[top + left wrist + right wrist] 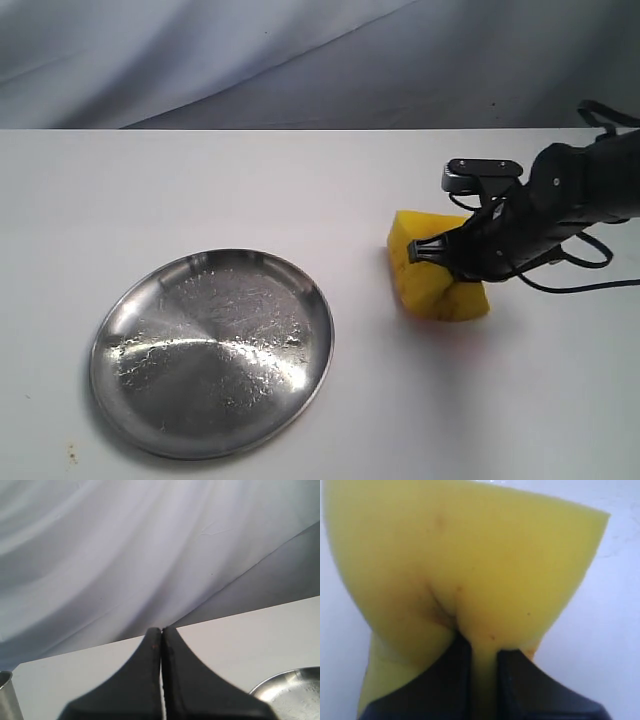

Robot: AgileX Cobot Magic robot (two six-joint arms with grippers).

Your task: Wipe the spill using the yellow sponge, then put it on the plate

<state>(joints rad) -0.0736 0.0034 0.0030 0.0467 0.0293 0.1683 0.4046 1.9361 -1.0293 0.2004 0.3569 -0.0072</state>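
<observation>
The yellow sponge (432,275) rests on the white table right of centre, squeezed out of shape. My right gripper (440,255) is shut on it, pinching a fold of foam between its black fingers (512,680). In the right wrist view the yellow sponge (470,565) fills most of the picture. The spill does not show in any view; a faint reddish tinge lies on the table just in front of the sponge. The silver plate (212,350) lies at front left, bare. My left gripper (161,632) is shut on nothing, and the plate's rim (287,680) shows beside it.
A grey-white cloth backdrop (300,50) hangs behind the table's far edge. A metal cup's edge (7,695) shows in the left wrist view. A small brown speck (71,455) lies near the front left corner.
</observation>
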